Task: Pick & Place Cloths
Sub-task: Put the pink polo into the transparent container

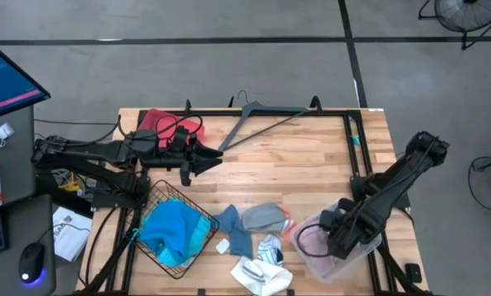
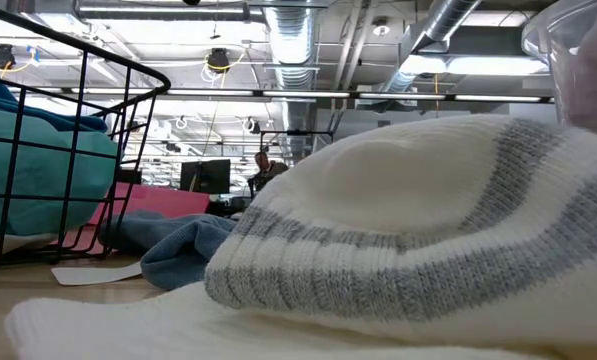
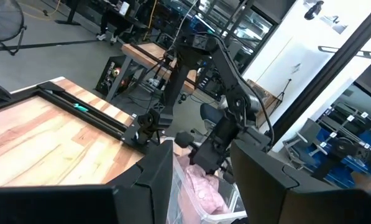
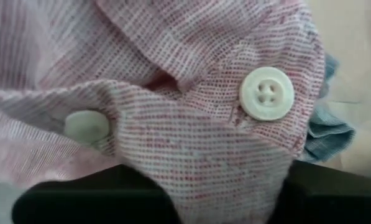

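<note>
The right gripper (image 1: 337, 237) is reaching down into a clear plastic bin (image 1: 311, 265) at the table's near right corner, and its fingers are pinching closed on a pale pink checked garment with white buttons (image 4: 191, 112), whose fabric is filling the right wrist view and pressing right against the dark fingers. A small edge of blue-grey fabric is peeking out beside it in that view. The left gripper (image 1: 189, 164) is hanging over the far left part of the light wooden table (image 1: 303, 156), its fingers standing partly apart and holding nothing, close to a red plastic tray (image 1: 155, 121) and a grey clothes hanger (image 1: 261, 115) lying along the far edge. A turquoise soft garment (image 1: 173, 226) is sitting in a black wire basket (image 1: 164, 256) at the near left. Between the basket and the bin, loose on the wood, a blue-grey striped garment (image 1: 235, 230) is lying just beside grey socks with a coral tip (image 1: 268, 217), and a white knit garment with grey bands (image 1: 261, 271) is lying at the near edge, filling most of the low view.
</note>
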Tool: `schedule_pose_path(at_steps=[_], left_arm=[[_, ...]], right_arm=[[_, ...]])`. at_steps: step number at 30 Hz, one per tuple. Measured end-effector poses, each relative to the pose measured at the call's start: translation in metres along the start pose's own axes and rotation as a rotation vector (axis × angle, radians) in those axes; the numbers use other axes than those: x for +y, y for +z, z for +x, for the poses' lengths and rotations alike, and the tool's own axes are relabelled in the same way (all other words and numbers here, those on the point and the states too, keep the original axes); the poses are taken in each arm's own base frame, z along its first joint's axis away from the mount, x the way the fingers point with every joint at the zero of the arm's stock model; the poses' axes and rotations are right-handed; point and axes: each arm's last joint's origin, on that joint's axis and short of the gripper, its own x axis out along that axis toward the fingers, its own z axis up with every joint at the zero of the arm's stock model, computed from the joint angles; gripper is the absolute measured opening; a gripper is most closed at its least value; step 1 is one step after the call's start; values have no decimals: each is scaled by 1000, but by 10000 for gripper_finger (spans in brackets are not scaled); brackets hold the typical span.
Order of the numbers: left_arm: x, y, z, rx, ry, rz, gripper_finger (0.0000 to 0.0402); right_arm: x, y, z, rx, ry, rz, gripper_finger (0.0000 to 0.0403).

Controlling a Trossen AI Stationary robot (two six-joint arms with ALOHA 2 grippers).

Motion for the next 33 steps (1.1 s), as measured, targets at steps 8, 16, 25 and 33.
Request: schedule_pose_path(at_steps=[8, 16, 25, 33], left_arm=[[0, 0, 0, 0, 0, 0, 142], [0, 0, 0, 0, 0, 0, 142], [0, 0, 0, 1, -1, 0, 142], [0, 0, 0, 0, -1, 0, 142]], right_arm=[[13, 3, 26, 22, -51, 27, 47], [3, -3, 45, 2, 17, 49, 47], [-13, -10, 54, -19, 80, 26, 47], [-21, 2, 56, 10, 62, -34, 64]])
